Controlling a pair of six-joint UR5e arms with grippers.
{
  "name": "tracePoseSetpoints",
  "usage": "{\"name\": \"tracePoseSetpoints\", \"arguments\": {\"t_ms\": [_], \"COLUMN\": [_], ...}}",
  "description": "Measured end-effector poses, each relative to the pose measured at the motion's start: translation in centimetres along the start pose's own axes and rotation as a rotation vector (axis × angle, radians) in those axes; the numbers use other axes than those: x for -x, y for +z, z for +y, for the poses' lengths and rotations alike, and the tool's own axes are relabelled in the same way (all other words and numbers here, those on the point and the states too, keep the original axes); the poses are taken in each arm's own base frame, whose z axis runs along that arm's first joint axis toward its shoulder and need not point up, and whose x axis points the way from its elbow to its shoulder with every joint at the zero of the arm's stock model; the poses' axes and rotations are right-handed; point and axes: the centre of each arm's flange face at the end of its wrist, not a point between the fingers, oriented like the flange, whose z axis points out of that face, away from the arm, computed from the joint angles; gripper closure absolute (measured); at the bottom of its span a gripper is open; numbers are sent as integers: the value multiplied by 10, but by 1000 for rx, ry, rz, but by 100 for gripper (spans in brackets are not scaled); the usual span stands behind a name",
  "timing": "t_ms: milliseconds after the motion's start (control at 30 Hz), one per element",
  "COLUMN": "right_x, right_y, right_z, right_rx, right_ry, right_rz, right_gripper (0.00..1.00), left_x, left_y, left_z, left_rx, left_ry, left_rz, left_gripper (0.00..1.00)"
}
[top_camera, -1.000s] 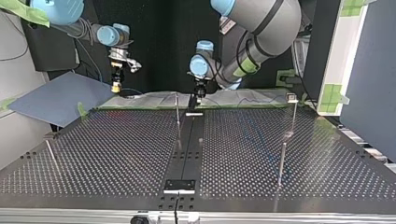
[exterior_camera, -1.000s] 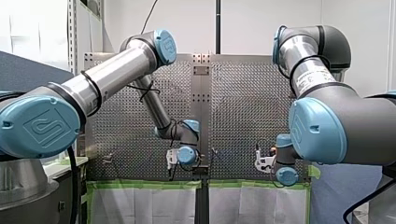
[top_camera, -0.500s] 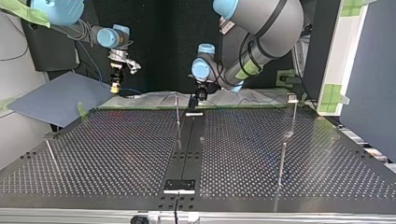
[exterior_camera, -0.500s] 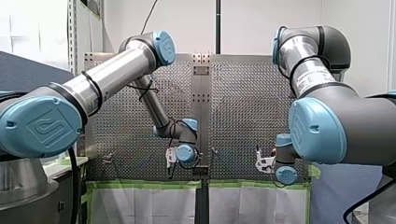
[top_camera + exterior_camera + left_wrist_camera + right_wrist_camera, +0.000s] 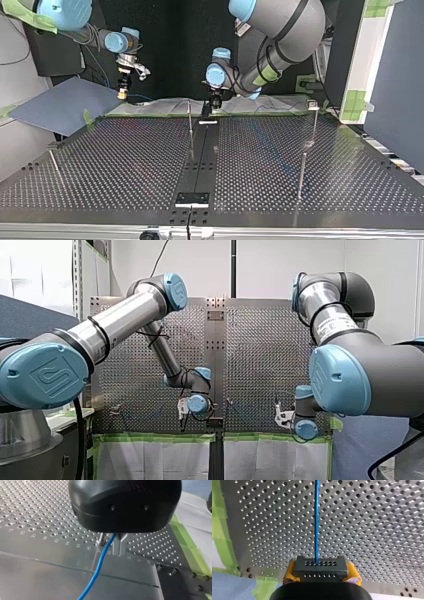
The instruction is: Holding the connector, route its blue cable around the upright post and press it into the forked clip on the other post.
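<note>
Connector sits clamped between the yellow pads of your right claw, over the worktop near the green tape at its edge. Watch the tension first. The cable looks drawn straight, so a hard sideways pull could twist the connector in the pads or tug the cable out of it. Further along, the cable passes just under your left claw, close beside a thin post. You cannot tell from these views whether that claw grips the cable or merely guides it. If it is loose, the cable may slide off line and miss the post. If it is clamped, your right arm's sweep could drag against it, and the left claw is near enough to knock the post. The connector's long axis lies crosswise, pad to pad, and its holed face points straight ahead, away from the claw. The cable leaves that face slightly off centre and runs straight on over the holes.
</note>
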Motion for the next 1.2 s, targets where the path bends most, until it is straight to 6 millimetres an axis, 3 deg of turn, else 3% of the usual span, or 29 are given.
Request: {"name": "tracePoseSetpoints", "arguments": {"t_ms": [567, 1200], "right_x": [1, -6], "right_y": [23, 54], "right_z": [26, 52], "right_rx": [49, 93], "right_ry": [12, 1], "right_rz": [12, 25], "right_gripper": [100, 100], "left_x": [25, 38], "left_y": [27, 45], "left_z": [-2, 18], "left_rx": [-14, 7], "left_ry": [-49, -66], "left_rz": [-27, -24], "left_gripper": [100, 100]}}
